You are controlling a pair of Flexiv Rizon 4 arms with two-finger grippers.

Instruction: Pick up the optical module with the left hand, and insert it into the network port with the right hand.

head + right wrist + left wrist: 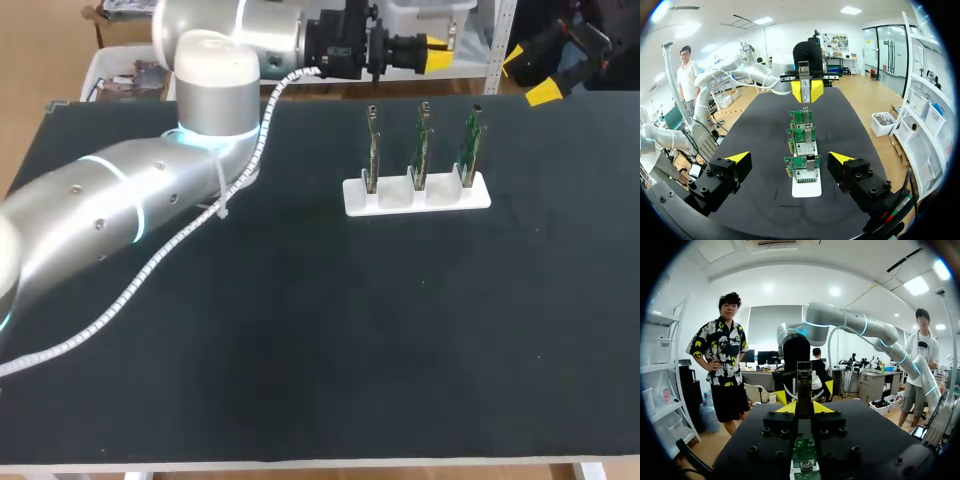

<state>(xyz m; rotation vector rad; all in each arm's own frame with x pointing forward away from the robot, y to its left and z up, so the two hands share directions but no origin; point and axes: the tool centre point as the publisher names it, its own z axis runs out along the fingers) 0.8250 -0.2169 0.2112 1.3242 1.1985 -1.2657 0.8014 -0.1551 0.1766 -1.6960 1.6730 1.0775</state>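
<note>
1. The slim silvery metal optical module (804, 385) is clamped upright in the left gripper (806, 91), at the table's far edge, well apart from the boards.
2. Handover risk: the smooth, narrow body could be skewed or dropped. The right gripper (529, 74) is spread wide and empty.
3. Insertion risk: the thin green circuit boards (422, 148) in the white slotted stand (417, 195) could be bent or tipped by an off-axis push.

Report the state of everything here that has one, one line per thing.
left end effector: shut on the optical module
optical module: held between the left end effector's fingers, not yet inserted
right end effector: open, holding nothing
circuit boards: three, upright in the slots of the white holder
</note>
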